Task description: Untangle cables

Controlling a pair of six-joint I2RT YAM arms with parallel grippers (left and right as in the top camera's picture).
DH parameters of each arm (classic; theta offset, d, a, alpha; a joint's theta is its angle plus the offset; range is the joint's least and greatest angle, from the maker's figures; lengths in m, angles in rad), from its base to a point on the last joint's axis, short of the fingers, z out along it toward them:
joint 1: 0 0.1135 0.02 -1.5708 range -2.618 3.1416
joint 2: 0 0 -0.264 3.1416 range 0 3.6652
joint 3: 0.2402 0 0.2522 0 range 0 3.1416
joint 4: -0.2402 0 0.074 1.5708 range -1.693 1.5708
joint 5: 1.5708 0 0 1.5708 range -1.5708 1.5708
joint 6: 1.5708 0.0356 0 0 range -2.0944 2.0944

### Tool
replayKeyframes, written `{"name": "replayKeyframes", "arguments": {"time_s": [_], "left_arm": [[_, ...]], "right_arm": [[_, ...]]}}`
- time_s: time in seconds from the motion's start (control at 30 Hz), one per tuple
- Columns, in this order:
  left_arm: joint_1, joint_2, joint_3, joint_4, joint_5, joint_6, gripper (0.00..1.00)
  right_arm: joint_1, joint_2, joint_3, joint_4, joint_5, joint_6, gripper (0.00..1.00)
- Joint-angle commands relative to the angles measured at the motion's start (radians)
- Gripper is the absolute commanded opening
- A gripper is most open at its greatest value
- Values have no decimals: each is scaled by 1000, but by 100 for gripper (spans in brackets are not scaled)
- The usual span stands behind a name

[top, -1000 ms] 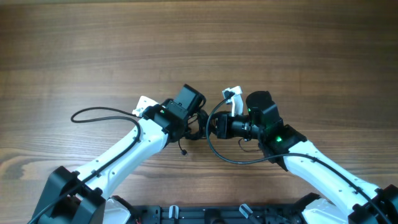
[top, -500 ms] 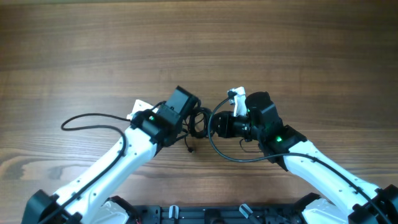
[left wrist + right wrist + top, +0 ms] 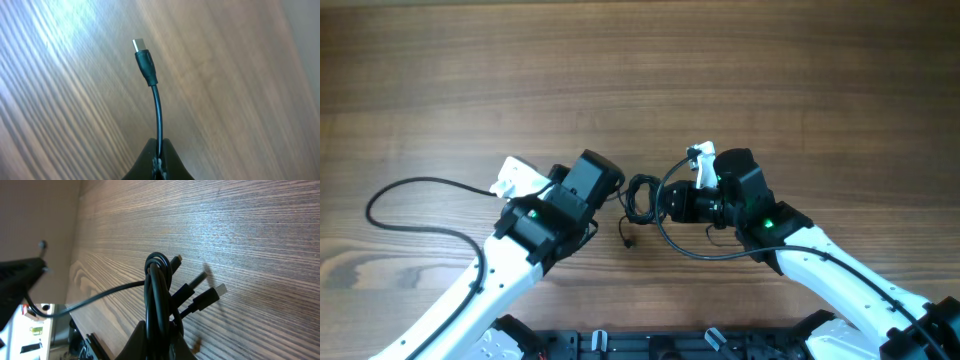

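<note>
My left pincer (image 3: 159, 160) is clamped on one cable (image 3: 158, 105), its plug standing straight out past the tips, in line with the fingers, open table (image 3: 240, 75) all round. My right pincer (image 3: 161, 330) pinches the bunched cables (image 3: 158, 287), loop upright ahead, plugs slanting off right, table edge far left

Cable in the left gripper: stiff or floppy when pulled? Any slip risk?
Probably holds shape over short spans: the cable past the left gripper juts out in a gentle bend, plug unsupported. Likely floppy overall: overhead, it runs a short way to the coiled bundle at the right gripper. Thin and smooth-looking, so it may slide through the shut pinch if the bundle snags.
</note>
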Motion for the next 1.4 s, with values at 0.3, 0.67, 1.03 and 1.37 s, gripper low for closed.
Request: {"name": "replayKeyframes", "arguments": {"time_s": [0.3, 0.67, 1.03, 1.37], "left_arm": [[-209, 237, 3, 153, -170, 97, 4], [-64, 360, 3, 150, -283, 89, 4], [-164, 360, 3, 188, -146, 90, 4], [-205, 320, 5, 141, -215, 98, 66]], "right_arm": [[3, 5, 5, 11, -9, 18, 5], [3, 5, 5, 72, -290, 8, 4], [51, 5, 5, 157, -79, 14, 6], [71, 7, 5, 198, 14, 94, 5]]}}
